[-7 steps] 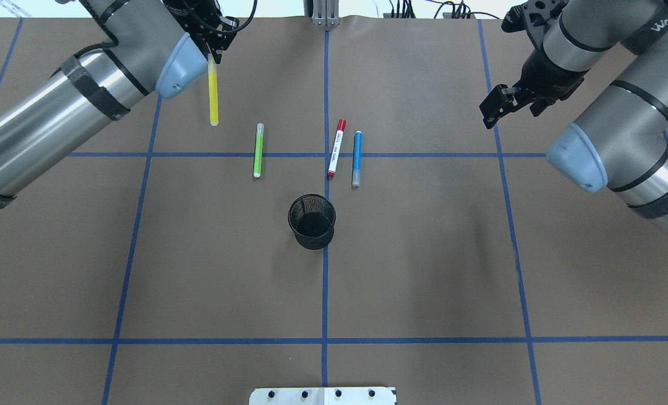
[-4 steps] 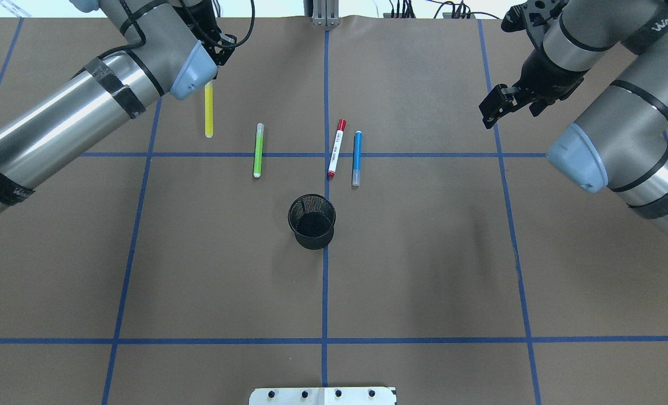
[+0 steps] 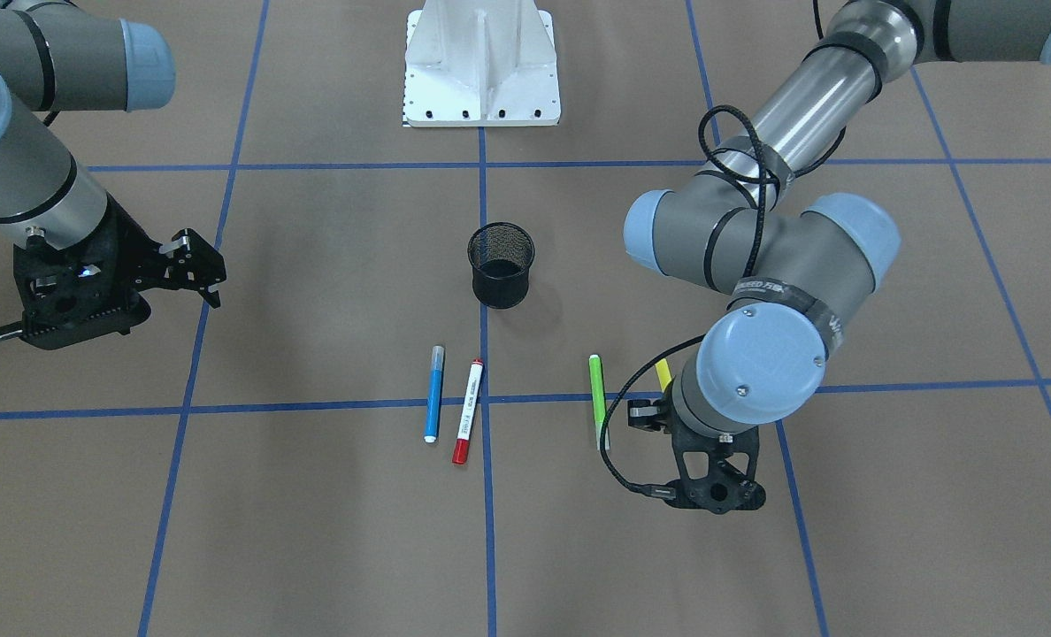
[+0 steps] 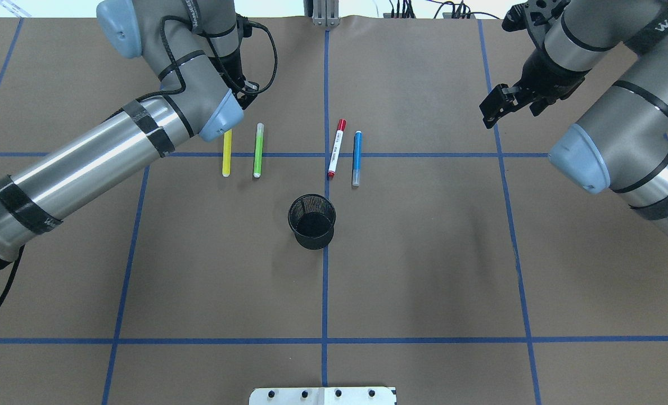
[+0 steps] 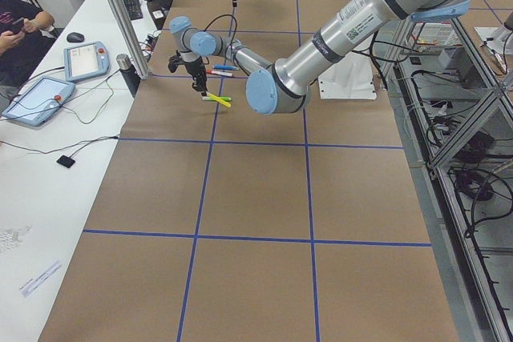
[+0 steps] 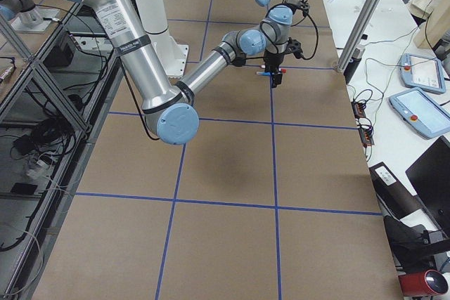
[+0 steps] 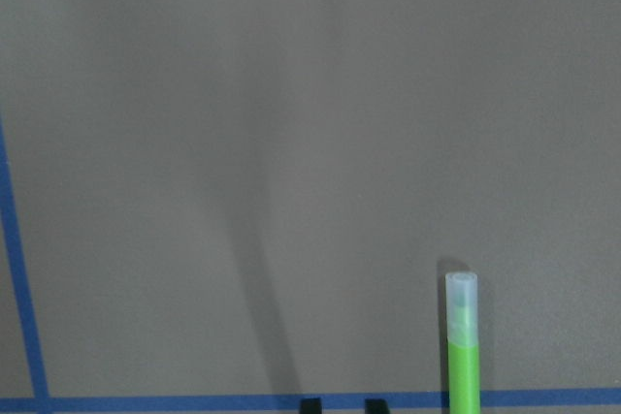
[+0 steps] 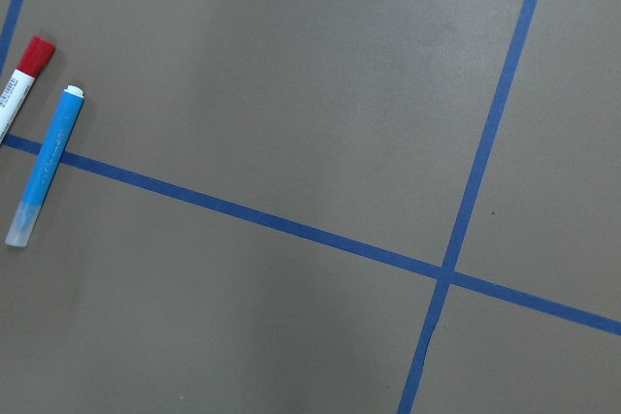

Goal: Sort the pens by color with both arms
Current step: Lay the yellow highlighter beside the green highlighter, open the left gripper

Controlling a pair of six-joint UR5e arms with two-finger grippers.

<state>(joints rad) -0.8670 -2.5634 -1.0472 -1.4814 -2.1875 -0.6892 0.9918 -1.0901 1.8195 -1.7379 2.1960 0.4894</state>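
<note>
Overhead exterior: "WANJE" strap (image 4: 664, 26) on right arm (image 4: 637, 101)

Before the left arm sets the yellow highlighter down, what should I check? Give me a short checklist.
1. Hold of the left gripper on the yellow highlighter: ok.
2. Gap between yellow highlighter and green highlighter, which run parallel: ok.
3. Height of yellow highlighter above the table: cannot tell.
4. The red pen and blue pen paired, apart from the highlighters: ok.
5. The right gripper open, clear of all pens: ok.
6. The mesh cup clear of the drop spot: ok.
</note>
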